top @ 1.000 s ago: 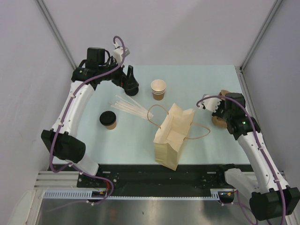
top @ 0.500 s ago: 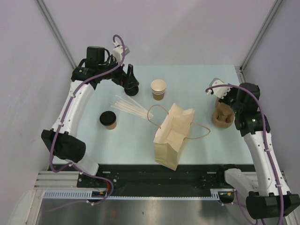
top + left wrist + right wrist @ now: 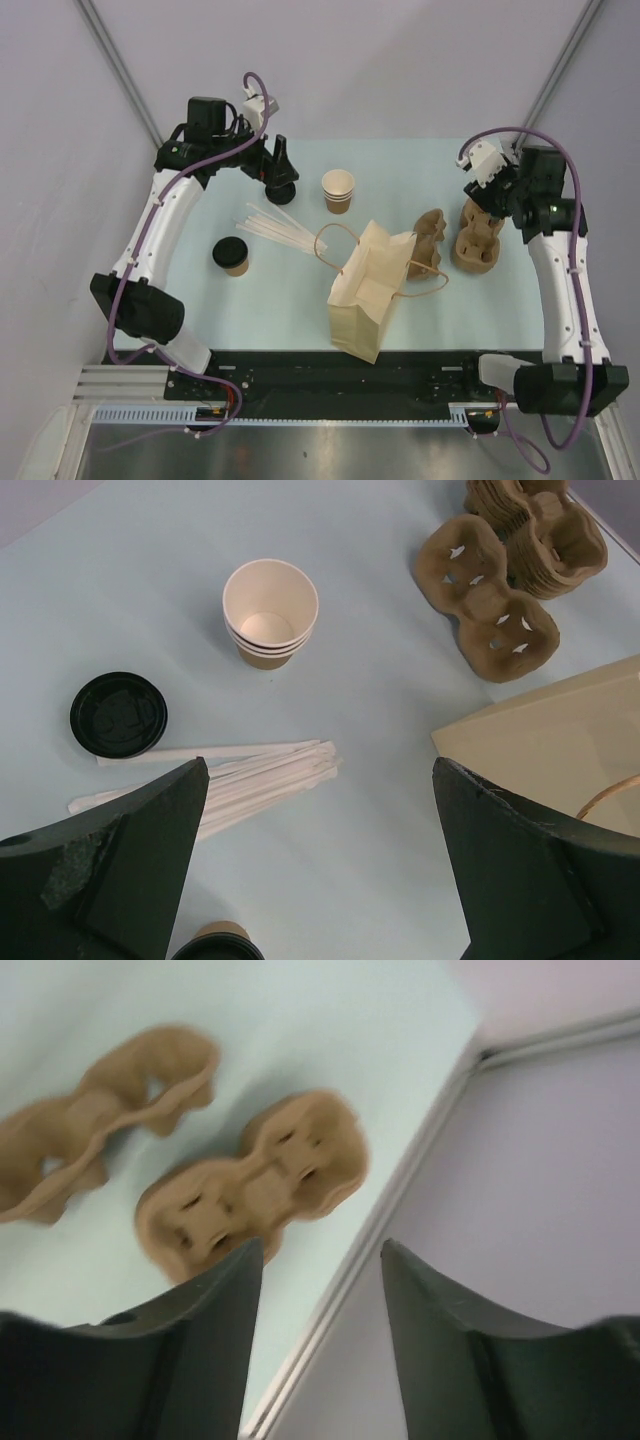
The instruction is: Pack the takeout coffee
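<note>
Small brown kraft-paper cup with black plastic lid (image 3: 231, 256), upright on the pale tabletop (image 3: 280, 305), lies base-ward of the left gripper (image 3: 280, 182), jaws wide open and empty. The right gripper (image 3: 488, 190), jaws parted and empty, sits well apart beyond the tan paper bag (image 3: 365, 290).

End effector (image 3: 320, 1250) parted over pulp carriers (image 3: 250, 1185) (blurred).

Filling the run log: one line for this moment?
left jaws open | right jaws open, empty | coffee unpacked, left of bag | carrier beside bag
</note>
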Available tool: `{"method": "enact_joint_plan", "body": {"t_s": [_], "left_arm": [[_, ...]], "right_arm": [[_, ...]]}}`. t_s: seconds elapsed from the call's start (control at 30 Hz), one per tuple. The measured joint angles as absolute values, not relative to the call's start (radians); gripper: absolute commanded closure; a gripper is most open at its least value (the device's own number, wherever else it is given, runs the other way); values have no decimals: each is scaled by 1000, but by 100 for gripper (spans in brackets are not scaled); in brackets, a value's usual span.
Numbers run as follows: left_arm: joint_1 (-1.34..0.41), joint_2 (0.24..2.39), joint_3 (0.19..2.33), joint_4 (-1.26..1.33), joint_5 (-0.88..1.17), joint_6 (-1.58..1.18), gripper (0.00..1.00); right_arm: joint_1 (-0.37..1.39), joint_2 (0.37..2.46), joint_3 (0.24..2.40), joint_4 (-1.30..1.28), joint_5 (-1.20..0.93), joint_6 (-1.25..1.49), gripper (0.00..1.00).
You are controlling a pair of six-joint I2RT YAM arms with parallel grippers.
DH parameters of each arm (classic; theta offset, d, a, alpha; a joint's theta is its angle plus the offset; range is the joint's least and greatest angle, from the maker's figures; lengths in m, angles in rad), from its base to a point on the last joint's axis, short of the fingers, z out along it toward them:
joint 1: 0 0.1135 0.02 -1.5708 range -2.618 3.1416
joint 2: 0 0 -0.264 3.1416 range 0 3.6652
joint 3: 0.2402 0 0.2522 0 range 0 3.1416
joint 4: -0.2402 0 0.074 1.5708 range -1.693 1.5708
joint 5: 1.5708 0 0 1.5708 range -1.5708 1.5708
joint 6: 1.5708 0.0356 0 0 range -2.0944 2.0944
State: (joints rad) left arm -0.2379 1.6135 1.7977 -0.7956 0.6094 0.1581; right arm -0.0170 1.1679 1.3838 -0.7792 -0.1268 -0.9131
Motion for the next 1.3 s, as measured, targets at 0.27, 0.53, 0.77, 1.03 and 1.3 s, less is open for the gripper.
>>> {"method": "enact_joint_plan", "body": {"t_s": [0.27,0.53,0.77,1.03,1.3], "left_arm": [[-238,1613,1797,-795,609,159,1],[-238,1613,1796,-809,614,168,1],[-238,1613,1780,-818,614,185,0],[-238,1613,1737,-825,606,203,0],[-238,1613,1720,-826,604,213,0]], "right_arm": [[-167,1399,1411,-987,-286,-723,20],[-116,1725,1723,-1071,-371,-717,19],[-81,2095,2147,-1223,-407,-854,30],[13,2207,2162,-1305,-366,-1001,25],[81,2229,2068,-1280,-303,-1067,25]]}}
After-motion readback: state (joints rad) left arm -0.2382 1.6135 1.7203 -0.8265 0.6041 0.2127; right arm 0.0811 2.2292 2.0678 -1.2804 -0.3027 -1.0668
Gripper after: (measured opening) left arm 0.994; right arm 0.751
